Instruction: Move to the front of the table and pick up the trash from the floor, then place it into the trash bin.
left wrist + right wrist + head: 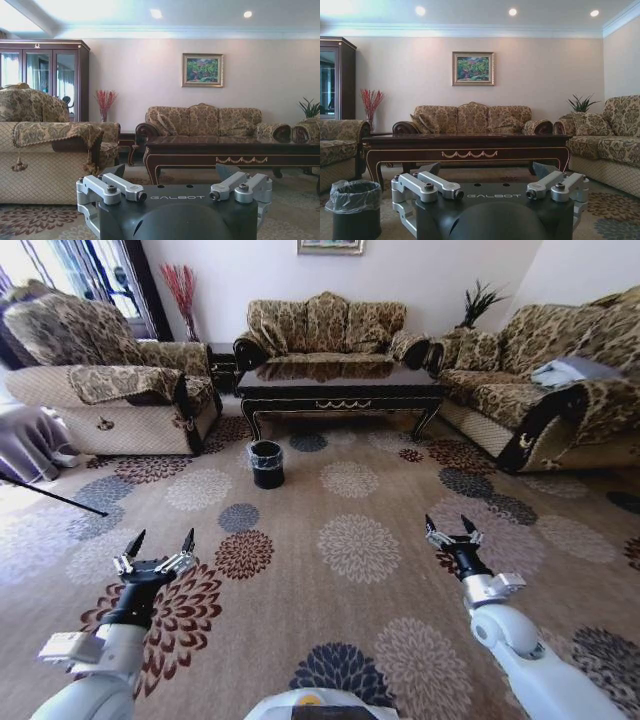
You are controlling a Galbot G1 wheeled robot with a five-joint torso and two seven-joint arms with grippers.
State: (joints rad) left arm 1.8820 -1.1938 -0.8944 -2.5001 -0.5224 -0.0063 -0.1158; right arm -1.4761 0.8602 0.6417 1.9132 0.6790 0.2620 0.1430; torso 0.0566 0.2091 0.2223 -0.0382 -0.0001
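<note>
**Status: both claws spread, robot facing the coffee surface across the carpet**

The trash bin [266,464] stands upright on the patterned carpet [350,540], just in front of the left end of the table [340,392], near its front left leg. A clear bag is folded over the bin's rim. The table, a dark glossy surface with gold trim on its apron, sits between three patterned sofas. No trash can be made out on the floor. The left claw [158,545] hovers low over the carpet, fingers spread, holding nothing. The right claw [451,529] hovers likewise, fingers spread and empty. Both are well apart from the bin and table.
</note>
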